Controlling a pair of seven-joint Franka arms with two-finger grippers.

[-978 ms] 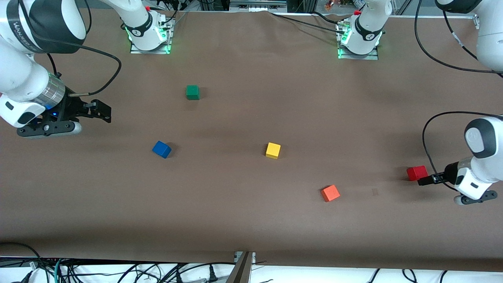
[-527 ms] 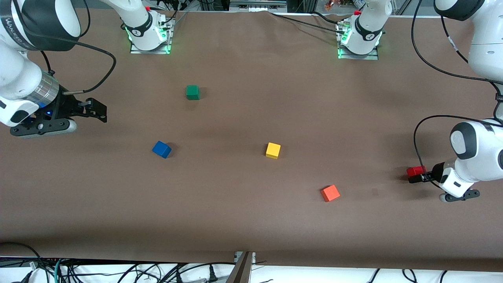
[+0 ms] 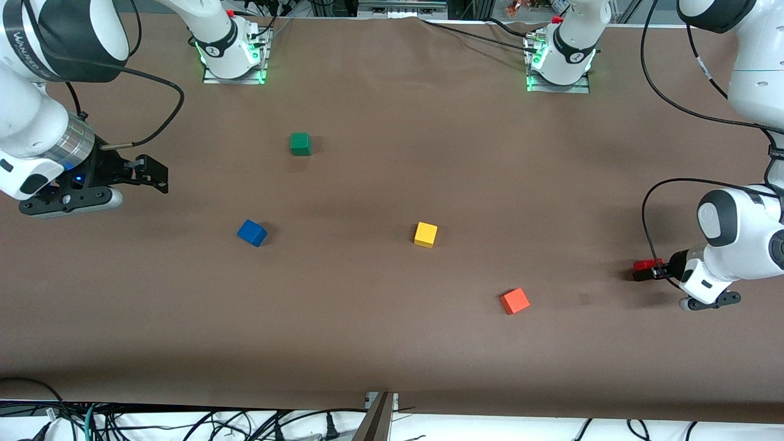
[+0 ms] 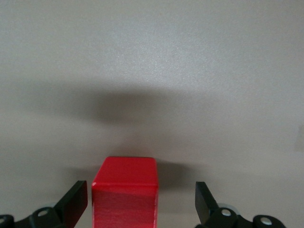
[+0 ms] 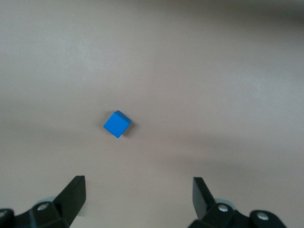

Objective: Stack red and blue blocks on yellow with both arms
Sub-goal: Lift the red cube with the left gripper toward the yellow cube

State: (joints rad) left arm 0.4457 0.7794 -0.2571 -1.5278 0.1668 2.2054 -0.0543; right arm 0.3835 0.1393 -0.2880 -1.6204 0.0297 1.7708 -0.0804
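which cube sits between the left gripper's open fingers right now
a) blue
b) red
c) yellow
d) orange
b) The left wrist view shows the red cube on the table between the open fingers of the left gripper, which have not closed on it; the front view places that gripper at the red cube too.

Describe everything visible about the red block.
The red block is a small matte deep-red cube with crisp edges, resting flat on the brown table at the left arm's end. The left gripper straddles it, open; one finger is almost against its side, the other stands clear. In the front view the gripper partly hides it.
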